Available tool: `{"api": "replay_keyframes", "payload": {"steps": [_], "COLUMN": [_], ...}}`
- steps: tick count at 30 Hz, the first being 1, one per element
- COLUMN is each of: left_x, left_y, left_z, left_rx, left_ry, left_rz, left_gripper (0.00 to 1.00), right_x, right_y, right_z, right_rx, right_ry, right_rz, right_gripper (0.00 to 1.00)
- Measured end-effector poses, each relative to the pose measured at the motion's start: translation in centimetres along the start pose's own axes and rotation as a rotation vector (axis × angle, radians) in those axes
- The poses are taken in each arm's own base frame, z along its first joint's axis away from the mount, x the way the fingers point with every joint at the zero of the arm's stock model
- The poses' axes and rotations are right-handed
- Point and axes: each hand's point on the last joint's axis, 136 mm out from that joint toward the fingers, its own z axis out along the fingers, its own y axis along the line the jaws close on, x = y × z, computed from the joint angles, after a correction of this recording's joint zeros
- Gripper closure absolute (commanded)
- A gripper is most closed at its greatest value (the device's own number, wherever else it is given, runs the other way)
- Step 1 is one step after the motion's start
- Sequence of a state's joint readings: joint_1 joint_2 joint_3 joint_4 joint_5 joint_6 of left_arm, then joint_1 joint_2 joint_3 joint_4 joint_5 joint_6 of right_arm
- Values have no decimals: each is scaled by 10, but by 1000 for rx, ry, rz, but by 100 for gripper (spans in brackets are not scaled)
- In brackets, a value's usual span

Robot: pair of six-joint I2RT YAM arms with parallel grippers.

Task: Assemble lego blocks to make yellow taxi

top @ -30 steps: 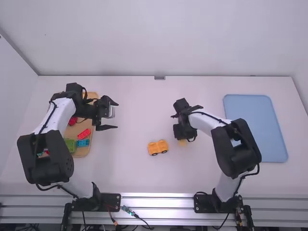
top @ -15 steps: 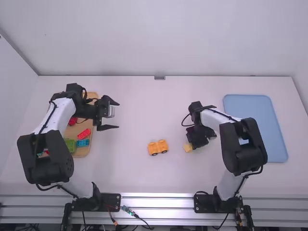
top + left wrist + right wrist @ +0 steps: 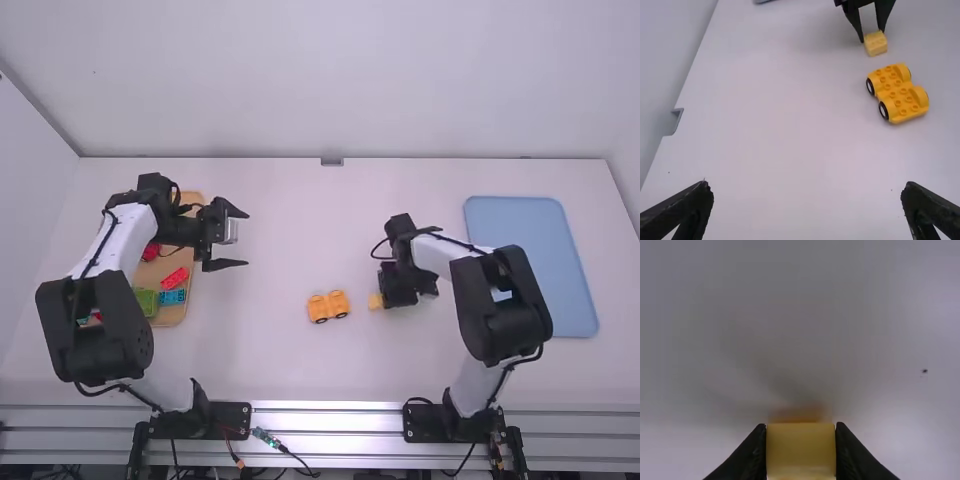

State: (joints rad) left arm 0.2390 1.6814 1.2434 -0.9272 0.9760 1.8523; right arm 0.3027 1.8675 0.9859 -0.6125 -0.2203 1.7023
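near the wheeled base [image 3: 896, 93], your right gripper [image 3: 801, 426] is pinching the yellow block [image 3: 801, 452], likely for stacking; your left gripper [image 3: 807, 186] is hanging spread.

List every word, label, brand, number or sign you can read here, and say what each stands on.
No readable text anywhere.
Small yellow block: no lettering seen.
Wheeled yellow base: studs and wheels, no lettering seen.
Blue tray: plain, no label seen.
Arms' black mounting plates: any print is too small to read.
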Motion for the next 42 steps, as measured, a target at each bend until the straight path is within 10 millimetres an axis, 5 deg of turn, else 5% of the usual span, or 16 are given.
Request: {"api": "replay_keyframes", "payload": {"steps": [3, 6, 15, 23, 30, 36, 42], "left_x": [0, 0, 0, -4, -3, -2, -16], "left_y": [0, 0, 0, 3, 0, -6, -16], "left_z": [0, 0, 0, 1, 10, 16, 21], "left_rx": [0, 0, 2, -17, -55, -61, -21], "left_ry": [0, 0, -1, -33, -107, -144, -196], "left_rz": [0, 0, -3, 12, 38, 32, -9], "left_gripper": [1, 1, 1, 1, 1, 1, 1], "right_x": [5, 4, 10, 6, 18, 9, -33], "right_y": [9, 8, 9, 33, 40, 81, 103], "right_z": [-1, -2, -6, -25, -79, -95, -92], "right_rx": [-34, -31, -46, -206, -343, -477, -287], "right_ry": [35, 57, 152, 237, 322, 38, -252], "right_rz": [-39, -39, -174, -641, -1240, -1828, -2030], "right_gripper": [50, 1, 1, 1, 1, 1, 1]}}
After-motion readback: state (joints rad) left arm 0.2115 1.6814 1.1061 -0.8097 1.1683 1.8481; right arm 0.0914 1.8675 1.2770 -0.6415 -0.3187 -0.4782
